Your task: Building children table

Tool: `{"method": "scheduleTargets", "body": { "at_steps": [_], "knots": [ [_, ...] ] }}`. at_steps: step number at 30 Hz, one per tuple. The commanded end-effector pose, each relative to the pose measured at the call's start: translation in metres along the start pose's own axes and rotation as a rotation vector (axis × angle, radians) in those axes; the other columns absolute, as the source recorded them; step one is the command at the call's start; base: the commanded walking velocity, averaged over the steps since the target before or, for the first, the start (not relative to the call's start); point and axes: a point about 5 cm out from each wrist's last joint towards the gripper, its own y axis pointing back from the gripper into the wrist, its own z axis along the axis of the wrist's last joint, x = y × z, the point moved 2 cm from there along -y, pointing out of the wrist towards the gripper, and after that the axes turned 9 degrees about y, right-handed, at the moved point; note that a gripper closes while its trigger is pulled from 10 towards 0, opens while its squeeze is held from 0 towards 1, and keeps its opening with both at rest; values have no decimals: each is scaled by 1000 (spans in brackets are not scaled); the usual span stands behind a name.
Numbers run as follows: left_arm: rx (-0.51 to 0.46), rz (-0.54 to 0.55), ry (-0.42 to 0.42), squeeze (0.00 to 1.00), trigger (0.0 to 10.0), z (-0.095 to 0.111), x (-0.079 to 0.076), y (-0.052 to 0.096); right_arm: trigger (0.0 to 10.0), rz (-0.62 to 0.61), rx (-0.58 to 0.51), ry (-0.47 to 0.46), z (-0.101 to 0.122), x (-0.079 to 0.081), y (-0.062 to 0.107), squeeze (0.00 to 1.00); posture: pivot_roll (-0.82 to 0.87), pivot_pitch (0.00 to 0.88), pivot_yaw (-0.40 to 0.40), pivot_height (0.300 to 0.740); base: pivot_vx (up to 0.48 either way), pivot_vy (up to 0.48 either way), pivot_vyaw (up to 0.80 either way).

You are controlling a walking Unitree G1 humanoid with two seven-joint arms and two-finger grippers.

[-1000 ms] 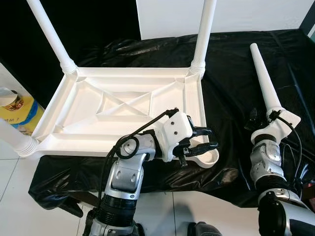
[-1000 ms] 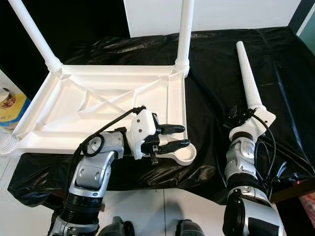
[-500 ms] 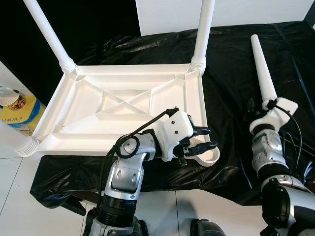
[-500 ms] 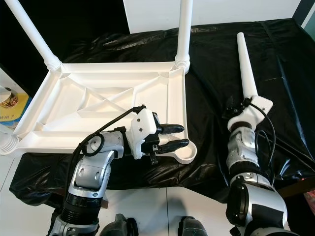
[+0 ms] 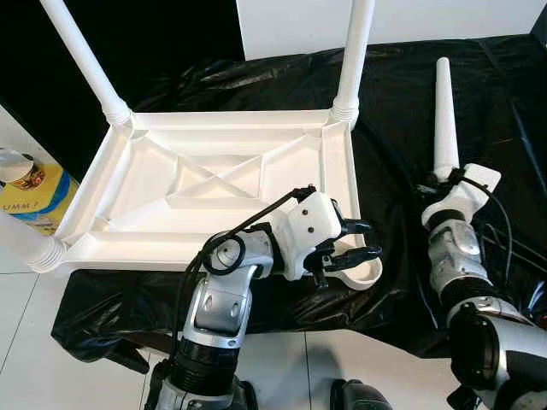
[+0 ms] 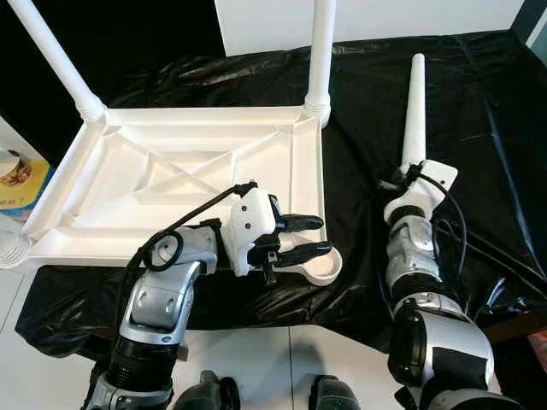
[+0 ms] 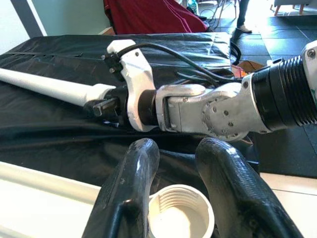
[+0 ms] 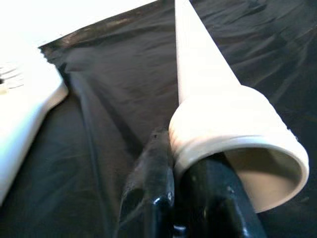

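Writing is scarce: the yellow box (image 5: 34,195) on the floor at the robot's left, beside a round tin (image 5: 17,168), carries a few dark letters, too cut off and small to read. No label shows on the white plastic parts.

An upside-down children's table top (image 5: 214,192) lies on a black plastic sheet (image 5: 402,128), ribbed underside up. Three legs are fitted: the two far corners each carry an upright leg (image 5: 352,51), and a third (image 5: 26,241) juts out past the near left corner, over the floor tiles. The near right corner holds an open threaded socket (image 7: 181,218), bare of any leg, sitting right at the near edge of the sheet-covered surface.

The left gripper (image 5: 363,242) rests at that corner, its two black fingers (image 7: 130,198) spread apart on either side of the socket's rim and closed on nothing.

The right gripper (image 8: 183,193) is well to the right of the table top, fingers clamped on the thick threaded end of the loose fourth leg (image 6: 414,107). That leg points away from the robot, its tapered tip toward the far side of the sheet. Between it and the table top's right edge lies a broad stretch of wrinkled black sheet with nothing on it. Cables (image 6: 479,248) trail on the sheet by the right arm.
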Motion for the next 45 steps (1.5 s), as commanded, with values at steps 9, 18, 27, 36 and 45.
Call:
{"method": "scheduleTargets", "body": {
  "at_steps": [9,18,27,36,45],
  "knots": [
    [-60,324,45,0,10000,-3,21,2,0,13,-101,7,1,17,17,0,46,139,43,740,0,0,0],
    [-69,346,27,0,10000,-1,31,4,10000,41,-272,84,25,34,36,0,29,122,38,740,0,0,0],
    [-102,391,9,0,10000,6,45,9,10000,113,-486,189,76,57,40,0,3,93,21,740,0,0,0],
    [-183,492,-19,0,10000,21,70,24,10000,139,-632,237,107,77,51,0,-2,67,2,740,0,0,0],
    [-254,537,18,0,10000,33,87,39,10000,164,-765,245,135,88,60,0,-4,58,-8,740,0,0,0]
  ]
}}
